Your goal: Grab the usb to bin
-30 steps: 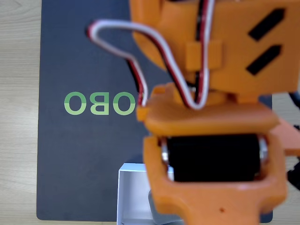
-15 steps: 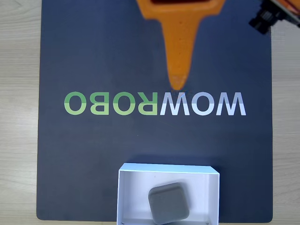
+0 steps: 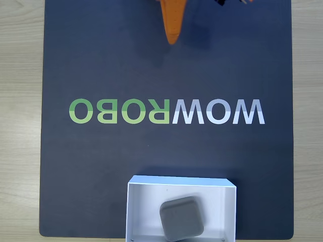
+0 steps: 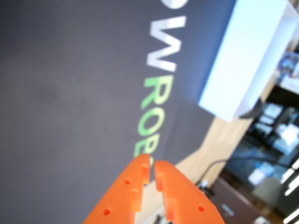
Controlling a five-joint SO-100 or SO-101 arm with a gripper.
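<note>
In the fixed view we see the grey usb (image 3: pixel 181 218) lying tilted inside the white bin (image 3: pixel 144 209), which sits at the bottom centre of the frame on the dark mat (image 3: pixel 101 65) printed with WOWROBO lettering (image 3: pixel 166 111). The orange gripper (image 3: pixel 172 39) pokes in at the top centre, well apart from the bin. In the wrist view we see its fingertips (image 4: pixel 140 169) nearly together at the bottom centre with a thin gap and nothing held, the bin's outer wall at the upper right.
</note>
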